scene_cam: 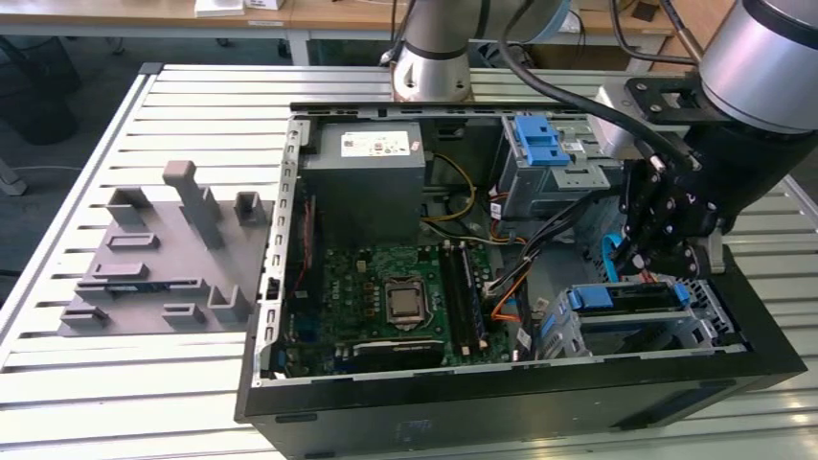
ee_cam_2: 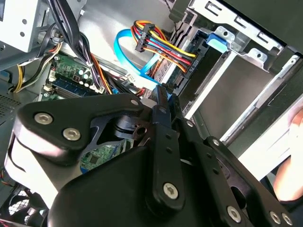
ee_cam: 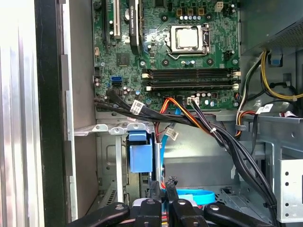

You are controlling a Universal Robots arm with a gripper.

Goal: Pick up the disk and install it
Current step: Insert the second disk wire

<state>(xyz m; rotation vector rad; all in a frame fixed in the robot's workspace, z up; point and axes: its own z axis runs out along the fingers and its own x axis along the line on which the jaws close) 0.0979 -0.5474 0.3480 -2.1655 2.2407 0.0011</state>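
The gripper (scene_cam: 664, 257) is seen over the case's drive cage (scene_cam: 710, 326), jaws drawn nearly together, a cable clamped between them. The disk (scene_cam: 623, 298) is seated in that cage just below, blue rails visible, cables plugged in. Farther off, the motherboard (ee_cam: 189, 52) and power supply (scene_cam: 370, 158) are seen.

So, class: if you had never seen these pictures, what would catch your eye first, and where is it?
The open computer case on the slatted table, its green motherboard bare in the middle. The black gripper hangs over the drive bay at the exterior view's right, where the disk with blue rails sits. A grey fixture lies left of the case.
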